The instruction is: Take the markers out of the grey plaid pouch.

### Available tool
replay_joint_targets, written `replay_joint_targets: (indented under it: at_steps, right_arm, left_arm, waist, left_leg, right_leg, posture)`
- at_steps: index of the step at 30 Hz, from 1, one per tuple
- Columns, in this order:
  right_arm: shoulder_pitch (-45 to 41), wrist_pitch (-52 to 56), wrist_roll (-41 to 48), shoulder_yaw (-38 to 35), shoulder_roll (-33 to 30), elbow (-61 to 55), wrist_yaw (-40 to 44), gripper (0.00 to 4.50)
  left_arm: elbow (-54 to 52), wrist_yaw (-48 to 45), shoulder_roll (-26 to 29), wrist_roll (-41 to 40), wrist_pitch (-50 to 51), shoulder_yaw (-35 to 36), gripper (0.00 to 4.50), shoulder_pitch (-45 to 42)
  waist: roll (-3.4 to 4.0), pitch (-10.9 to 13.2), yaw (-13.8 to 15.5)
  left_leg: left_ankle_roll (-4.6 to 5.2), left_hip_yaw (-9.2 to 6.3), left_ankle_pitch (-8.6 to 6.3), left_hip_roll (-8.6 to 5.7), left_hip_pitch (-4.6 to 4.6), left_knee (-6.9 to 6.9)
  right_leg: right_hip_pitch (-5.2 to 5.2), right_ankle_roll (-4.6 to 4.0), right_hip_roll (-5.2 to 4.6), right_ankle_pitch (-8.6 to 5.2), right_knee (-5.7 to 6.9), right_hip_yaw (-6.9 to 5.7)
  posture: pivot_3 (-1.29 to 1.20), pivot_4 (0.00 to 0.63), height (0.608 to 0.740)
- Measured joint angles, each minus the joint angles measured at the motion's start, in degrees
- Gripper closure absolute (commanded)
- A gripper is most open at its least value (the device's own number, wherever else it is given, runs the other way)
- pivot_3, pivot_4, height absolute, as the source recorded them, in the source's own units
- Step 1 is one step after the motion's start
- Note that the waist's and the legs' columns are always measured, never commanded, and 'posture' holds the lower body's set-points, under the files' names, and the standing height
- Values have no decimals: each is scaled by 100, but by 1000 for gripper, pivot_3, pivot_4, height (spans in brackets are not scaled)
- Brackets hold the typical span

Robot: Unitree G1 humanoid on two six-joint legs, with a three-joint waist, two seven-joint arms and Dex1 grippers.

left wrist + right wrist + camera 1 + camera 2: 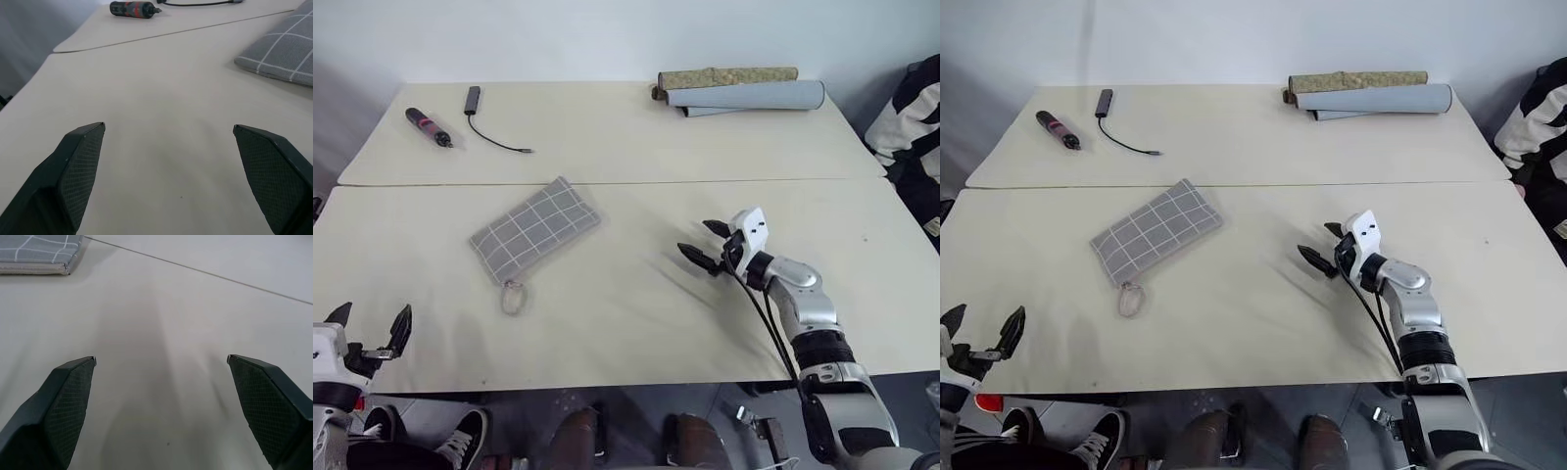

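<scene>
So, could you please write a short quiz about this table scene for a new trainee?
1. True or false: the flat grey plaid fabric pouch lies between the left tool and the right tool.
2. What lies beside the thick black pen-like tool with a pink band at the far left of the pale table?
A. a thin black cable
B. a cup
C. scissors
3. Fill in: both tools are ____ and hold nothing.

Key: 1 true; 2 A; 3 open.
</scene>
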Motion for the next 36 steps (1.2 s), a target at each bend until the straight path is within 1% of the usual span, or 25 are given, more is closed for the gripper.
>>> replay_joint_targets:
  at_steps: [9, 10, 12, 14, 17, 19, 23, 26, 32, 36]
  right_arm:
    - [27, 33, 19, 4, 91, -193, -61, 0]
    - [16, 48, 30, 6, 153, -201, -70, 179]
    - [7, 131, 112, 6, 333, -294, -96, 594]
    - [-90, 215, 184, 13, 650, -425, -244, 1294]
    - [-444, 169, 76, 116, 1003, -422, -517, 2406]
    - [-696, 99, 19, 229, 1338, -401, -687, 3072]
    - [-1268, -212, -321, 571, 2014, 228, -1026, 4472]
    - [-1772, -568, -710, 778, 2351, 1091, -1412, 4472]
    - [-2377, -1210, -1458, 1168, 2815, 2594, -2018, 4472]
    - [-2718, -1278, -1694, 1238, 2894, 3265, -2381, 4472]
  left_arm:
    - [40, 95, 109, 413, -156, -151, 30, -114]
    - [42, 84, 109, 430, -199, -201, 6, -119]
    - [71, 56, 112, 483, -286, -268, 0, -155]
    - [257, 54, 182, 533, -399, -301, 0, -290]
    - [414, 1, 395, 719, -595, -405, 0, -479]
    - [542, -24, 500, 863, -736, -530, 0, -619]
    - [897, -77, 717, 1334, -1240, -966, 0, -938]
    - [1154, -61, 945, 1769, -1673, -1283, 0, -1212]
    - [1867, 137, 1237, 2435, -2358, -1696, 0, -1588]
    - [2196, 249, 1498, 2731, -2748, -1850, 0, -1710]
  waist:
    - [0, 0, -5]
    - [0, 0, -6]
    - [0, 0, -7]
    - [0, 0, -20]
    - [-1, -1, -34]
    - [-1, -1, -67]
    - [-9, -6, -134]
    - [-12, -7, -151]
    - [-15, -9, -194]
    - [-15, -9, -227]
  left_leg:
    - [-2, 4, -2, 3, 0, 0]
    - [-2, 5, -2, 5, 0, 0]
    - [-4, 6, -2, 8, 0, 0]
    - [-7, 9, -2, 15, -1, 0]
    - [-10, 22, 0, 17, -4, 0]
    - [-10, 29, 0, 19, -4, -1]
    - [-13, 35, 3, 21, -4, -2]
    - [-13, 44, 5, 23, -3, -3]
    - [-23, 61, 3, 51, -1, -8]
    - [-28, 64, 5, 67, -1, -9]
  right_leg:
    - [-3, -2, 3, 1, 1, 4]
    - [-4, -3, 4, 2, 0, 5]
    - [-7, -4, 6, 2, 2, 7]
    - [-14, -9, 13, 5, 8, 10]
    - [-33, -15, 14, 9, 40, 18]
    - [-44, -15, 14, 9, 56, 20]
    - [-59, -16, 15, 9, 81, 19]
    - [-67, -16, 16, 9, 85, 22]
    - [-78, -19, 39, 11, 86, 29]
    - [-84, -23, 53, 13, 87, 33]
  posture:
    - [0, 150, 740]
    - [0, 150, 740]
    - [0, 150, 740]
    - [0, 150, 740]
    - [0, 150, 740]
    - [0, 150, 740]
    - [0, 150, 740]
    - [0, 150, 740]
    - [0, 150, 740]
    - [0, 150, 740]
